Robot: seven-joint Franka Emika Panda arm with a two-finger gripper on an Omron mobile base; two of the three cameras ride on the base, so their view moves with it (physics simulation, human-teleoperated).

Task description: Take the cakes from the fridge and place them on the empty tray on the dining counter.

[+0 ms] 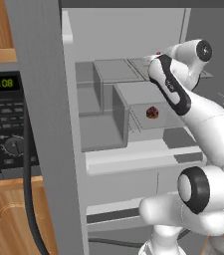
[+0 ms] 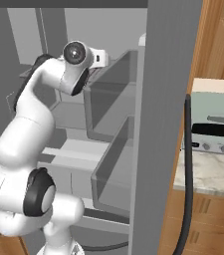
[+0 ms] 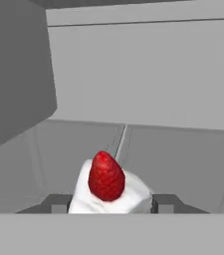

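The tool (image 3: 111, 201) is sitting around the white cake slice (image 3: 111, 191) on the fridge shelf (image 3: 183, 164), fingers flanking it; whether it is clenching yet, I cannot tell. A shallow grip risks crushing or dropping it, or toppling the strawberry (image 3: 106, 175).

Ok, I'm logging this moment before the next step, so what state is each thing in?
fridge: door open, grey shelves exposed.
white cake: upright on a shelf, between the fingertips.
dark round cake: resting on a lower shelf, untouched.
gripper: jaws either side of the white cake; contact unclear.
microwave: clock lit.
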